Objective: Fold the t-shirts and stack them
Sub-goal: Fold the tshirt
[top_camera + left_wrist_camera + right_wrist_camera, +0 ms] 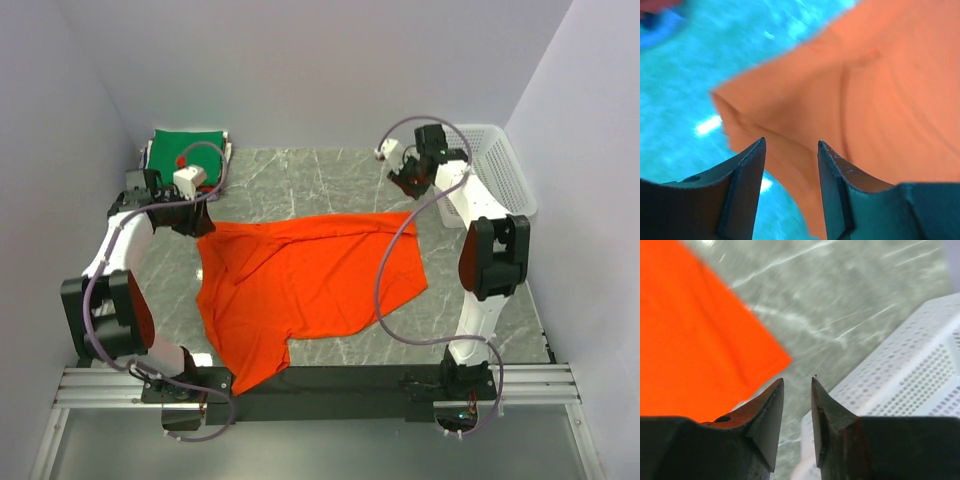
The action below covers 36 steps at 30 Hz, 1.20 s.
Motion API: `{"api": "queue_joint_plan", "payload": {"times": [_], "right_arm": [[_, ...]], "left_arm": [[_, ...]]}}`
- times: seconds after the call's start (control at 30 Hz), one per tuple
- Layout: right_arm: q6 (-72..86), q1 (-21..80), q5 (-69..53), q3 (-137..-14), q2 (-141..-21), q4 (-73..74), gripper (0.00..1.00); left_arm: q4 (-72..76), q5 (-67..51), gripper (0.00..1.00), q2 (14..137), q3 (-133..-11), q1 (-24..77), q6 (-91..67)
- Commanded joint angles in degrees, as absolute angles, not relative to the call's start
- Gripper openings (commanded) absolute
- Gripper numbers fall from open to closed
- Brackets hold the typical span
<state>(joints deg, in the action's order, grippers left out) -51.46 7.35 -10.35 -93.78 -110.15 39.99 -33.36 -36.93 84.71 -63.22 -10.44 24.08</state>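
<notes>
A bright orange t-shirt (pixel 310 285) lies spread flat across the middle of the marble table, one sleeve reaching toward the front edge. My left gripper (pixel 197 218) hangs just over its back left corner. In the left wrist view the jaws (pixel 790 145) stand apart above that orange corner (pixel 865 100), with no cloth pinched between them. My right gripper (pixel 408 180) is raised beyond the shirt's back right corner. Its jaws (pixel 797 381) are slightly apart and empty, and the orange corner (pixel 690 340) lies to their left. A folded green t-shirt (pixel 190 143) tops a pile in the back left corner.
A white lattice basket (pixel 500 170) stands at the back right against the wall, close beside the right gripper; its wall (pixel 910 370) fills the right of the right wrist view. Grey walls close in the table on three sides. Cables loop over both arms.
</notes>
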Motion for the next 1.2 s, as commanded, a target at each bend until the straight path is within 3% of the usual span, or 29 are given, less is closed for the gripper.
{"api": "queue_joint_plan", "payload": {"times": [0.0,0.27,0.57,0.8,0.93,0.97,1.03,1.17], "right_arm": [[-43.69,8.00,-10.92,-102.62,-115.99,44.29,0.35],[-41.57,10.55,-1.06,-105.74,-125.33,42.37,0.27],[-42.01,11.34,1.93,-104.59,-129.55,41.83,0.28],[-42.54,11.69,3.33,-105.20,-130.43,43.41,0.23],[-43.33,11.78,5.53,-104.94,-131.04,43.77,0.18],[-43.42,11.86,6.15,-104.85,-131.39,43.77,0.17],[-43.59,11.78,7.20,-104.68,-131.75,43.07,0.12],[-42.89,11.78,9.31,-104.41,-132.01,41.14,0.00]], "left_arm": [[-24.71,-32.28,0.51,91.20,-66.88,-11.69,18.03],[-21.10,-27.86,0.41,102.83,-72.16,-13.10,13.36],[-21.97,-27.34,0.43,107.66,-72.34,-13.09,15.21],[-23.64,-24.70,0.41,111.62,-73.12,-13.10,16.43],[-24.34,-23.83,0.27,112.23,-73.91,-13.10,17.57],[-24.61,-23.38,0.15,112.32,-74.70,-13.18,17.84],[-24.43,-21.28,0.03,112.85,-75.58,-13.45,18.28],[-25.22,-20.74,0.01,114.43,-79.53,-15.11,19.25]]}}
